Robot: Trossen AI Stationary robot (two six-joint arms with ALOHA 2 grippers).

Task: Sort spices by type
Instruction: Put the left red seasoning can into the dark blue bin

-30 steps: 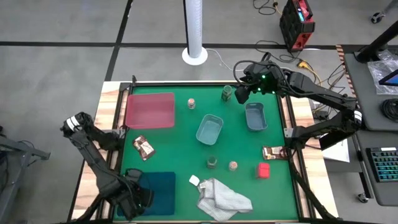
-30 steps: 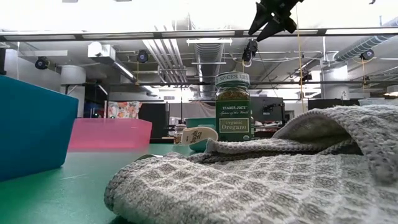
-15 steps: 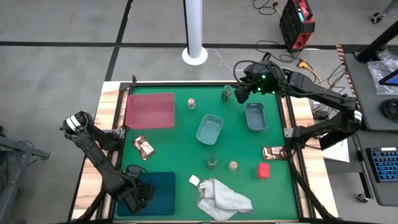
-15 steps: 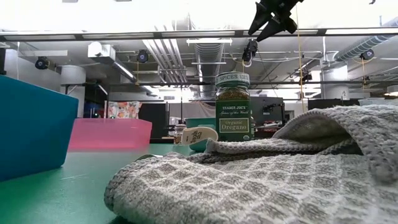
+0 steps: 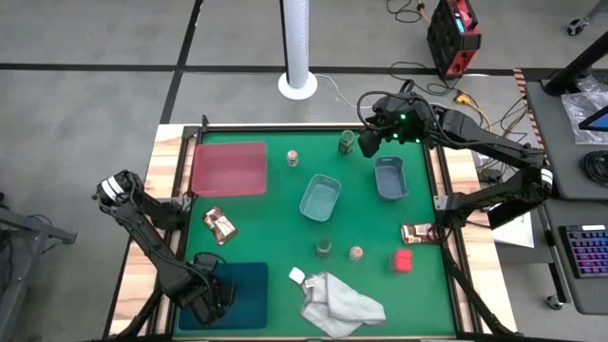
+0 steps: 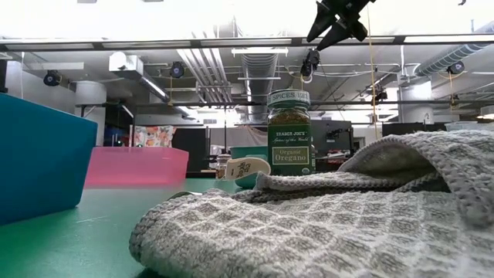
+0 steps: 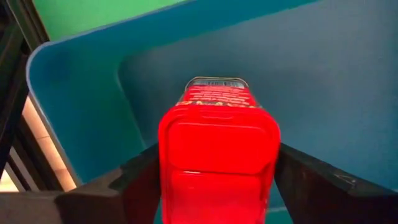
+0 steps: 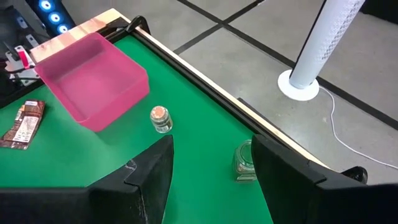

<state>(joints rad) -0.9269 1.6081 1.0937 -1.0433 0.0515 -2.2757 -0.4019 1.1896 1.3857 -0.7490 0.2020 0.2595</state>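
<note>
The left gripper (image 7: 217, 186) is down over the teal tray (image 5: 249, 285) at the near left corner of the table, its fingers (image 7: 134, 186) opening around a bright red-pink block (image 7: 217, 149), the block tilted into the tray's blue interior. Over at the far right, the right gripper (image 5: 370, 142) hovers above the green mat with fingers (image 8: 149, 174) partly open, holding nothing; just beside it stands a dark green jar (image 5: 347, 142) near the far edge. A tan-topped jar (image 5: 293, 158) sits alone to the right of the pink tray (image 5: 228, 168), clear of it. Two bluish tubs lie in the middle, one tub (image 5: 320, 197) angled at centre and the other tub (image 5: 390, 178) below the right gripper. On the near side, a second dark green jar (image 5: 324, 247), labelled oregano in the low view, stands just beside a second tan-topped jar (image 5: 356, 253). Further right, the other pink block (image 5: 403, 259) lies near a brown foil sachet (image 5: 418, 233) at the right edge. The other sachet (image 5: 219, 225) rests on the left between the two trays. A white-grey cloth (image 5: 340, 299) is crumpled at the near edge.
</note>
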